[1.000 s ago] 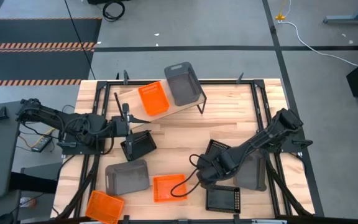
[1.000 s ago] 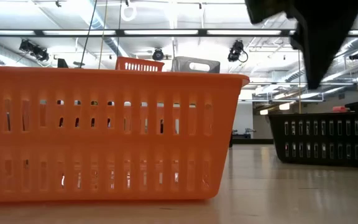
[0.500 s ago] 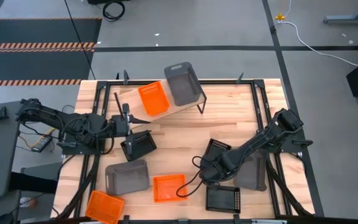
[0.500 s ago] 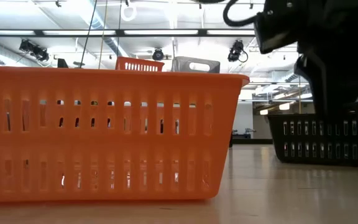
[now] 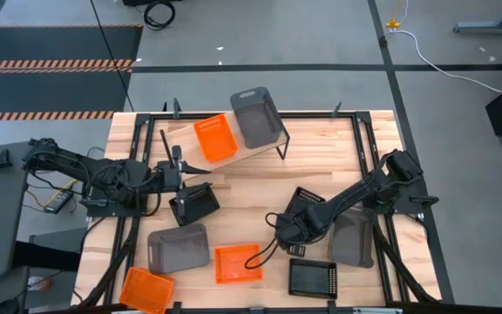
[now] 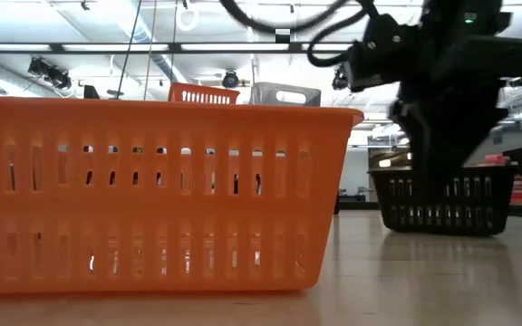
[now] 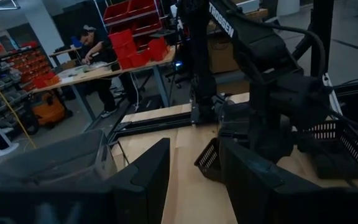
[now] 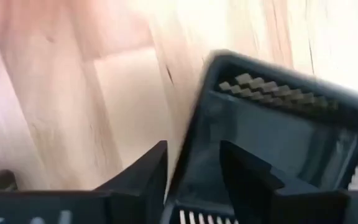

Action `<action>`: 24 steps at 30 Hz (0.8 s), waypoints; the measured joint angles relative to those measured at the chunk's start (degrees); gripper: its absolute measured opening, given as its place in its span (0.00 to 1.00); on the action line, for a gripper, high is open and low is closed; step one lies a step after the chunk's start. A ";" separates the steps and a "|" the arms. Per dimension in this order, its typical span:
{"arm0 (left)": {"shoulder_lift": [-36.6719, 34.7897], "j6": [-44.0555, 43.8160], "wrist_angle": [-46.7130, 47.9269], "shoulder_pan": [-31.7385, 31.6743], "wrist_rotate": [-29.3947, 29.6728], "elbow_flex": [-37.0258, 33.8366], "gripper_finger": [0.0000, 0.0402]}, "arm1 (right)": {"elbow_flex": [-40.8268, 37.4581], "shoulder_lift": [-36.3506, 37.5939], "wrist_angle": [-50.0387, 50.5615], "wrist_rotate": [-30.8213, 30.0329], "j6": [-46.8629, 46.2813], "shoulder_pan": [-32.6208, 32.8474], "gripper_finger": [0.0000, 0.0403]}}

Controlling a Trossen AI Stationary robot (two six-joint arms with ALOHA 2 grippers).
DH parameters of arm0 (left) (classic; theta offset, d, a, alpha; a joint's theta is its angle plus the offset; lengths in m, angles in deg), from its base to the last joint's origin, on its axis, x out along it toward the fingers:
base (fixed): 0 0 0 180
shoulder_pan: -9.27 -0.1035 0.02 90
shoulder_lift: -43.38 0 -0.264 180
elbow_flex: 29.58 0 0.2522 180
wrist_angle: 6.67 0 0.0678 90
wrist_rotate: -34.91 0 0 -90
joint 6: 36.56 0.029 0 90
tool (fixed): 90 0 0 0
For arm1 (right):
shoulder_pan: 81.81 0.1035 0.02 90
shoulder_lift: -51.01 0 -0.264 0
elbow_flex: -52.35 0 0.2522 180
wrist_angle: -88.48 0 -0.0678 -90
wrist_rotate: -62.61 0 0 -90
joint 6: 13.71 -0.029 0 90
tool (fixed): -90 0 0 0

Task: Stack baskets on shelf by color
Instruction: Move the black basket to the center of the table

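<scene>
While the right gripper [image 5: 296, 225] is clamping its fingers over the wall of a black basket [image 5: 307, 206], that basket is sitting tilted near the table [image 5: 251, 187] centre, its slotted plastic sides and smooth bottom showing. In the right wrist view the rim [image 8: 272, 81] is lying between the two dark fingers [image 8: 244, 171]. A second black basket [image 5: 312, 279] is lying flat at six o'clock from it, a grey bin [image 5: 353, 240] at three. On the wooden shelf [image 5: 181, 139] at twelve, an orange basket [image 5: 214, 138] and a grey bin [image 5: 258, 115] are sitting side by side. The right arm is stretching low across the table. The left gripper [image 5: 181, 179] is staying clear of another black basket [image 5: 195, 203] at nine o'clock.
</scene>
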 joint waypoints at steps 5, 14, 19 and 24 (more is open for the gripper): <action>0.00 -1.15 -0.02 0.00 0.00 0.00 0.37 | 0.00 0.00 -6.54 -1.34 10.96 -2.18 0.17; 0.00 -1.36 -0.02 0.00 0.00 0.00 0.37 | 0.00 0.00 -23.63 -1.92 29.77 -10.08 0.08; 0.00 -1.36 0.00 0.00 0.01 0.00 0.37 | 0.00 0.00 -33.88 3.69 36.62 -13.99 0.07; 0.00 -1.36 0.31 0.00 0.02 0.00 0.37 | 0.00 0.00 -39.51 7.81 38.15 -15.57 0.04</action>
